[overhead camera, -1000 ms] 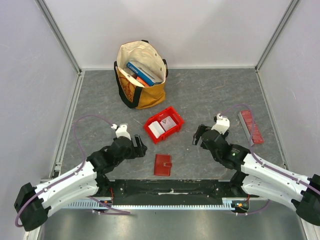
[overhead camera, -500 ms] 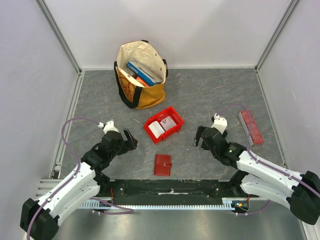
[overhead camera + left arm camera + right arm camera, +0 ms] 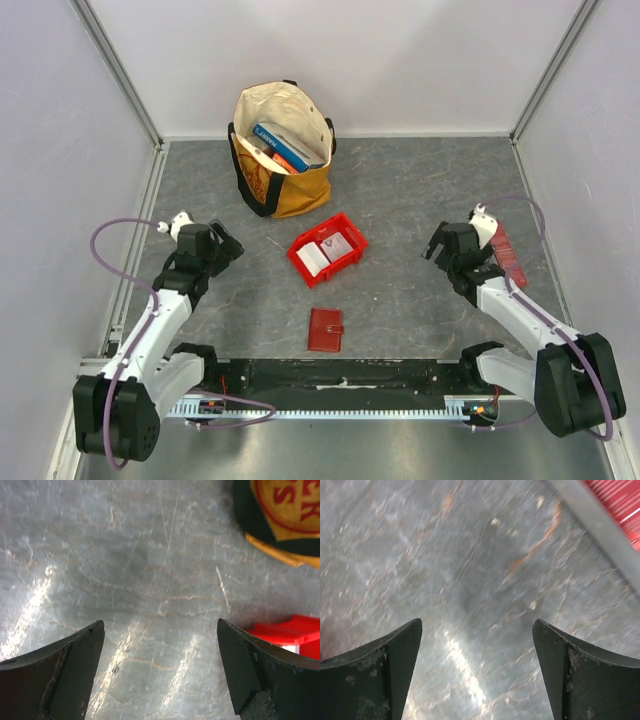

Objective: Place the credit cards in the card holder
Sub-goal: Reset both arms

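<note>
The card holder is a dark red wallet lying shut on the table near the front edge, between the arms. Two pale credit cards lie inside the bright red bin. My left gripper is open and empty, well left of the bin and pointing toward it; in the left wrist view only bare table lies between its fingers. My right gripper is open and empty, right of the bin; the right wrist view shows bare table between its fingers.
A tan tote bag with blue books stands at the back; its bottom shows in the left wrist view, as does a corner of the bin. A ridged red strip lies by the right arm, also in the right wrist view.
Both arms have swung outward, away from the wallet: the left gripper moved left and back, the right gripper moved right and back. Both stayed open. Wallet, bin and cards have not moved.
</note>
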Robot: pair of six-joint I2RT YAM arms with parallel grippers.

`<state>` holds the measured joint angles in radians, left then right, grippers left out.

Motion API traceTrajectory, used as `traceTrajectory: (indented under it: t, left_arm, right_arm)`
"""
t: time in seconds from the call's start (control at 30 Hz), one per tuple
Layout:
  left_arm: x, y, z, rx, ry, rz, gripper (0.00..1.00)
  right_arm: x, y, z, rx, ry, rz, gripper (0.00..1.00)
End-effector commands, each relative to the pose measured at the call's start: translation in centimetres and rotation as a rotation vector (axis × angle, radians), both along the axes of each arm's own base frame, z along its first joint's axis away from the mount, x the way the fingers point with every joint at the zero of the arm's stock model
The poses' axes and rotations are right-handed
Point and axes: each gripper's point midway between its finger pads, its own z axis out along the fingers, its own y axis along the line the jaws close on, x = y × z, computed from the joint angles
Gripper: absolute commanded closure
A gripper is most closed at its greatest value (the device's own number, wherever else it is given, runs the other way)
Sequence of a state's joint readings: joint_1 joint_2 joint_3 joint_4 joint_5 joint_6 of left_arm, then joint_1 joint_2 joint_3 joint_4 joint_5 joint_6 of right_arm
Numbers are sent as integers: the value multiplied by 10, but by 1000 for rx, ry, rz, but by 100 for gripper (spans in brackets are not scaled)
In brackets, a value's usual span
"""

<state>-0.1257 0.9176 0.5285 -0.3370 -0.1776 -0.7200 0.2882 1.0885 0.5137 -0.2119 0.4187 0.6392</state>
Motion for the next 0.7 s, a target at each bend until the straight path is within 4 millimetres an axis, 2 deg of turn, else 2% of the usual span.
traceTrajectory:
  t: [0.0,0.07,0.13,0.27,0.33,0.37,0.4,0.47,0.5,0.53,0.6,0.63,0.67]
  left_arm:
    - [32,16,38,95,-134,27,2]
    - [35,22,42,130,-141,38,3]
    - [36,25,41,150,-152,49,3]
    - [34,27,29,160,-159,53,3]
    - [33,28,22,160,-151,56,3]
    - [33,28,18,164,-144,53,3]
    - [32,29,16,168,-140,56,3]
    - [33,32,16,182,-139,63,3]
    - [34,32,15,193,-137,57,3]
    - [36,32,16,197,-147,50,3]
    - [41,33,19,209,-167,51,3]
    - [43,35,22,216,-177,57,3]
    - [44,38,24,224,-179,74,3]
  right_arm:
    - [40,-36,36,-152,-185,-108,2]
    - [43,-53,36,-244,-186,-138,2]
    - [50,-58,42,-285,-209,-143,2]
    - [61,-69,58,-373,-367,-170,2]
    - [58,-75,49,-414,-424,-170,2]
    - [54,-80,36,-436,-403,-181,2]
    - [54,-87,38,-451,-406,-224,2]
    - [65,-88,37,-441,-402,-201,2]
    - [72,-86,45,-426,-453,-199,2]
    - [77,-89,38,-411,-455,-185,2]
    - [90,-82,29,-412,-411,-126,2]
    - [91,-80,24,-406,-388,-106,2]
    - [91,-79,27,-403,-418,-99,2]
